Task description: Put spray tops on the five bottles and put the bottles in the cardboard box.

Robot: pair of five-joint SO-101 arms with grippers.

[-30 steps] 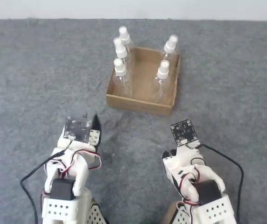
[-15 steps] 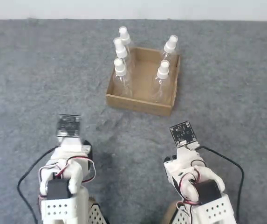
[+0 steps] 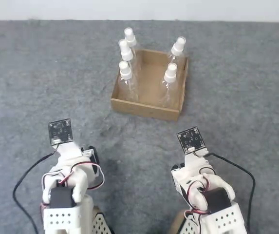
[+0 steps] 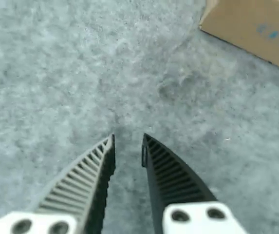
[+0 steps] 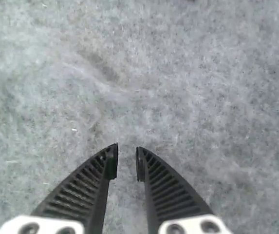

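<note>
The cardboard box stands at the far middle of the grey carpet. Clear bottles with white spray tops stand upright in it: two on its left side and two on its right. A fifth capped bottle rises at the box's far left corner; I cannot tell if it is inside. My left arm and right arm are folded back near the front edge. The left gripper and right gripper hang over bare carpet, fingers nearly together and empty.
Grey carpet covers the table all around the box. A corner of the box shows ahead of the left gripper. Black cables trail beside both arm bases.
My left arm has drawn back toward the front edge and swung a little to the left. The right arm, the box and the bottles have stayed put.
</note>
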